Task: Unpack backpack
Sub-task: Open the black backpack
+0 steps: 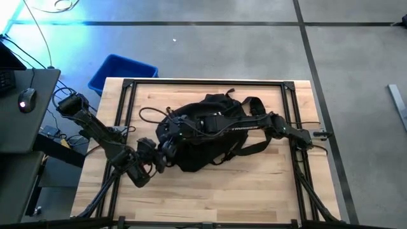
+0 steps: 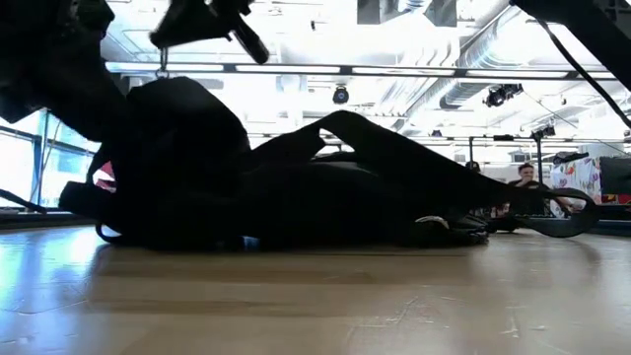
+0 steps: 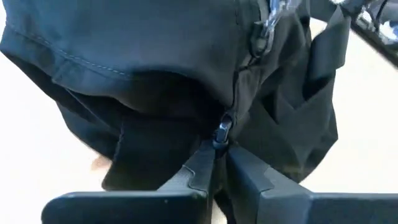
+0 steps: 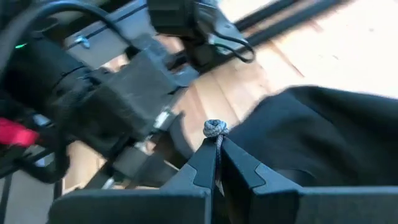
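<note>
The black backpack (image 1: 210, 133) lies on its side in the middle of the wooden table, and it fills the low view as a dark mound (image 2: 296, 197). My left gripper (image 3: 215, 152) is at the backpack's left end (image 1: 166, 151), shut on a metal zipper pull. My right arm reaches across the backpack from the right. Its gripper (image 4: 216, 155) is shut on a grey knotted pull cord near the same end (image 1: 172, 131). My left gripper pinches the small metal zipper pull (image 3: 222, 130) between its two fingertips, at the low end of a zip line that runs up the black fabric. The fingers come from the table's near-left side, slanting down. The backpack rests on the table. My right gripper pinches a thin grey cord between its two fingers just below the cord's knot (image 4: 214, 129). The knot stands clear above the fingertips. The fingers slant down from the table's right side. The black fabric (image 4: 323, 137) lies beside them.
Long black straps (image 1: 251, 147) trail from the backpack toward the table's right. A dark metal frame (image 1: 203, 83) runs round the tabletop. A blue bin (image 1: 121, 71) stands on the floor off the far left corner. A person (image 2: 527, 177) shows far behind the table.
</note>
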Robot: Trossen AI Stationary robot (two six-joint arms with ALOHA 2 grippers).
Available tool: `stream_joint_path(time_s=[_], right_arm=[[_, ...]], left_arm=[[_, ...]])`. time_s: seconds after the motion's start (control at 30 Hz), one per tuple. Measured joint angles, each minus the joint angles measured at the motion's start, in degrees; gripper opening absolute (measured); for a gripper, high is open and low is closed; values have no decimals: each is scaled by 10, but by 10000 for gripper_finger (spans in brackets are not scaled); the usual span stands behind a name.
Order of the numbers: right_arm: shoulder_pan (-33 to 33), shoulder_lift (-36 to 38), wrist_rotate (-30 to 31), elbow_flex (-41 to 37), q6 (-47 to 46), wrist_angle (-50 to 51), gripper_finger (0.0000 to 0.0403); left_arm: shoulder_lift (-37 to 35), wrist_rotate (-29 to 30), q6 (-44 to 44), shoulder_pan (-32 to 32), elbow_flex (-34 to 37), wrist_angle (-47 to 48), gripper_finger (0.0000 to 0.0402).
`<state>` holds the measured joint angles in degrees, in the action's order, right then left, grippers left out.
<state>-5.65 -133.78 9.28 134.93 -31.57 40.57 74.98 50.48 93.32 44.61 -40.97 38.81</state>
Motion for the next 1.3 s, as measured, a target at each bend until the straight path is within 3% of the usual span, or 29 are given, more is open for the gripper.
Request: stream_joint_path(time_s=[0.27, 0.43, 0.6, 0.73, 0.9, 1.13, 1.3], right_arm=[[2, 6, 53, 1, -6, 112, 0], [2, 7, 69, 1, -4, 133, 0], [2, 7, 54, 1, -5, 105, 0], [0, 7, 41, 1, -6, 80, 0], [0, 6, 27, 1, 3, 48, 0], [0, 6, 14, 1, 19, 18, 0], [-1, 5, 14, 1, 19, 15, 0]], left_arm=[[3, -49, 46, 73, 0, 34, 1], [26, -51, 136, 123, 21, 55, 1], [23, 66, 204, 157, 10, 49, 1], [10, 184, 157, 171, -11, 45, 8], [-18, 240, 69, 169, -33, 44, 64], [-47, 241, -87, 130, -45, 44, 181], [-46, 222, -146, 75, -41, 43, 246]])
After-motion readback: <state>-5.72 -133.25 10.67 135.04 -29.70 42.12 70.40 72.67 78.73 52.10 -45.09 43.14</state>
